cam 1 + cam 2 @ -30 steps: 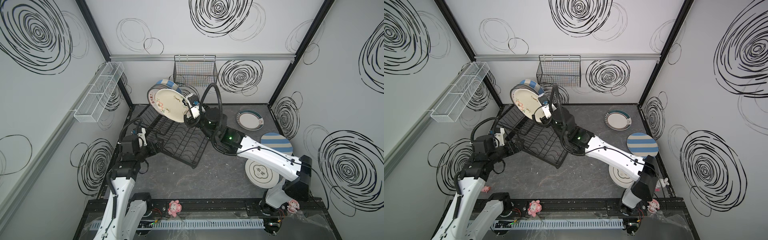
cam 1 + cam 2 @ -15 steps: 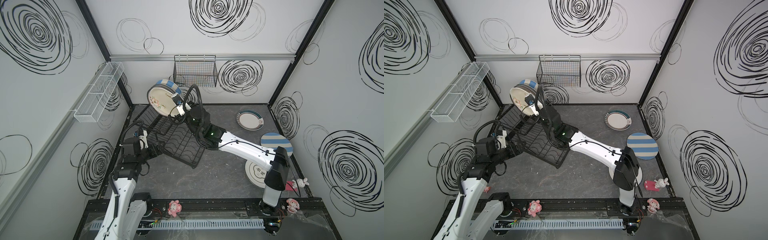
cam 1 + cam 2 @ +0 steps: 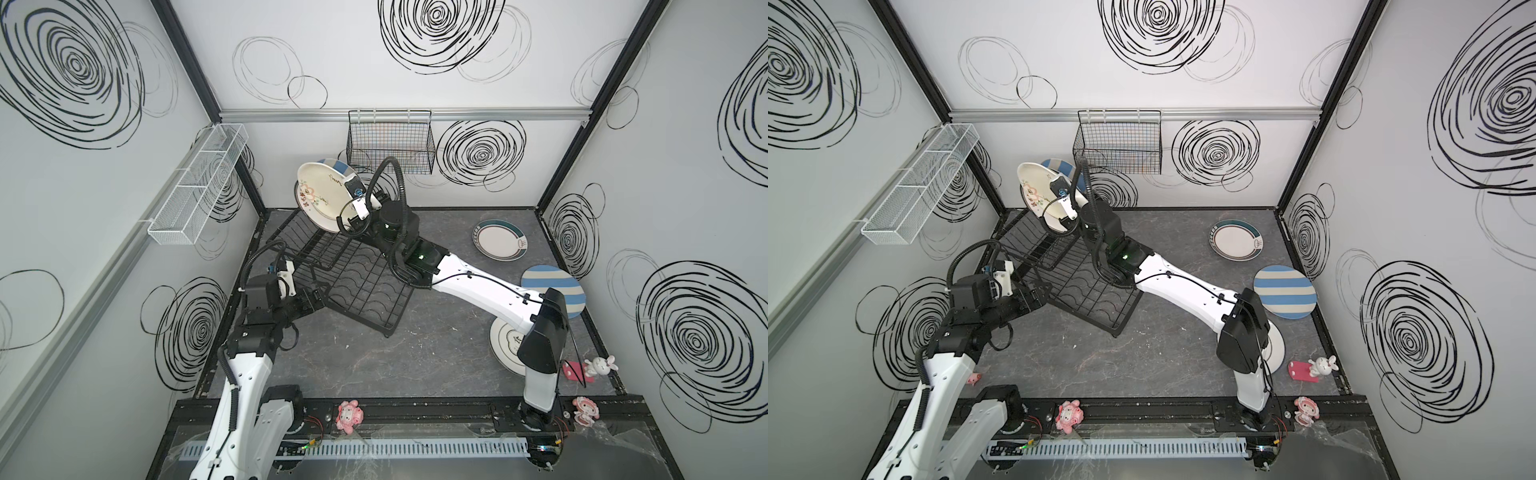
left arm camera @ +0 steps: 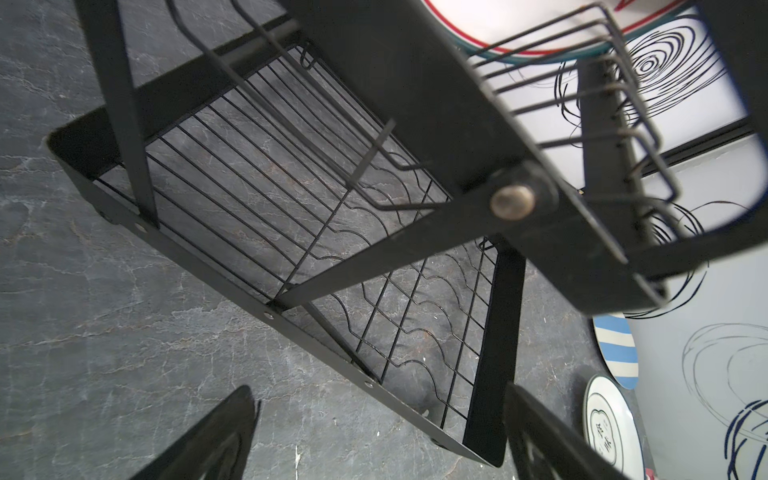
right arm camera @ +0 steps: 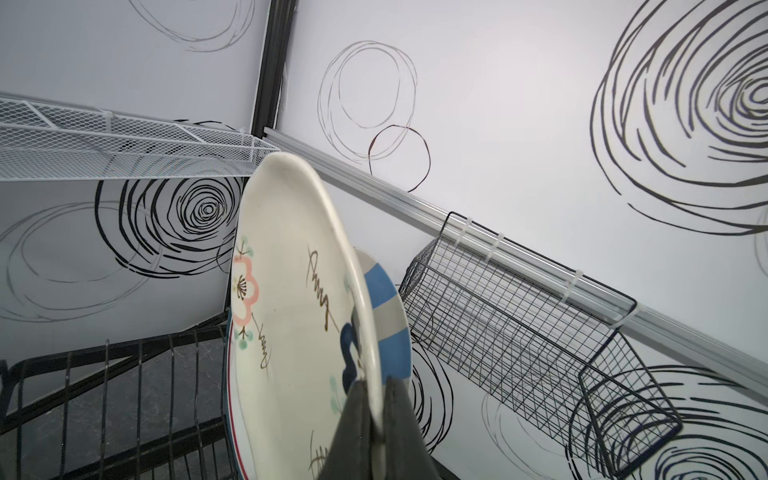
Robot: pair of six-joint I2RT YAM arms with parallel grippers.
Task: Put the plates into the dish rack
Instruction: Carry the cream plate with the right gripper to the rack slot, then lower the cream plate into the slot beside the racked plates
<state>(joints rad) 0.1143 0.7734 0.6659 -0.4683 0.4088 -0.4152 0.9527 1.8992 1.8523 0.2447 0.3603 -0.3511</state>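
Floral plate (image 3: 320, 199) has shifted toward the swirl-patterned back wall (image 3: 374, 62), above marbled floor (image 3: 415, 353).

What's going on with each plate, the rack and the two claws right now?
floral plate: on edge, gripped at its rim, over the dish rack.
striped plate behind it: standing in the rack.
teal-rimmed plate: flat on the table.
second striped plate: outside the rack, far right.
right gripper: shut on the floral plate.
left gripper: open, holding nothing.
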